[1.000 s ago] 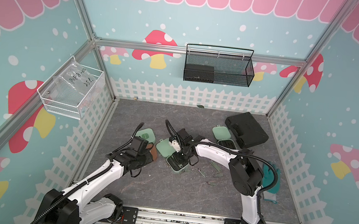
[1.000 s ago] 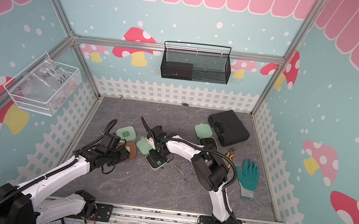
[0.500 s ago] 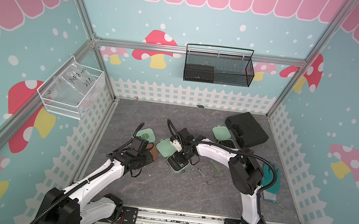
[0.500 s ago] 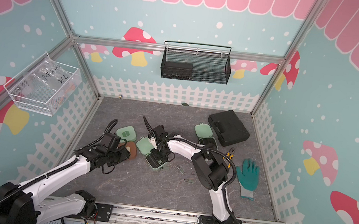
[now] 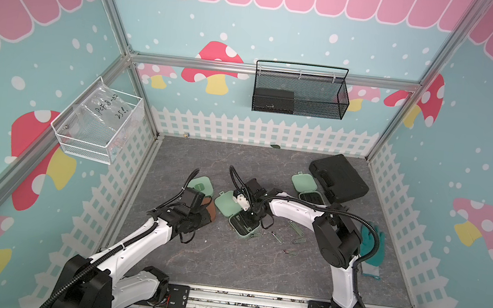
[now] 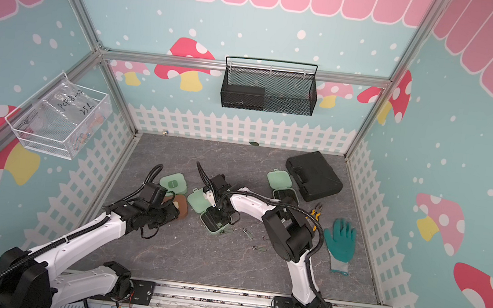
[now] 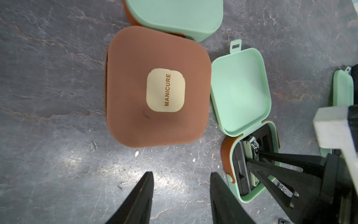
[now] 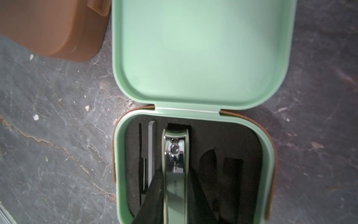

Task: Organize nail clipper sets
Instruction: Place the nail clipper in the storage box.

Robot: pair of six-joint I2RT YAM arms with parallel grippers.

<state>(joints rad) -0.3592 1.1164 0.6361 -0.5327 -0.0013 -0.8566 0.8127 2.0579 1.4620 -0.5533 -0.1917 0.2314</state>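
Hardly anything has moved: the right gripper (image 8: 175,172) stays clamped on a nail clipper (image 8: 175,149), seated in the open green case (image 8: 268,155) on the tabletop (image 8: 48,135). Beside it the left gripper (image 7: 181,174) hovers apart, empty, near the brown case (image 7: 155,87). Seating step seems underway; next likely needs a release and straight lift

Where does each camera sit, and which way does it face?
Both top views: high in front, facing down at the grey floor; left arm and right arm show.
Left wrist: on its arm, facing down at the brown case; open left tool shows.
Right wrist: on its arm, facing into the open mint case; right tool, shut on the nail clipper, shows.
Shared: both wrist views show both cases.
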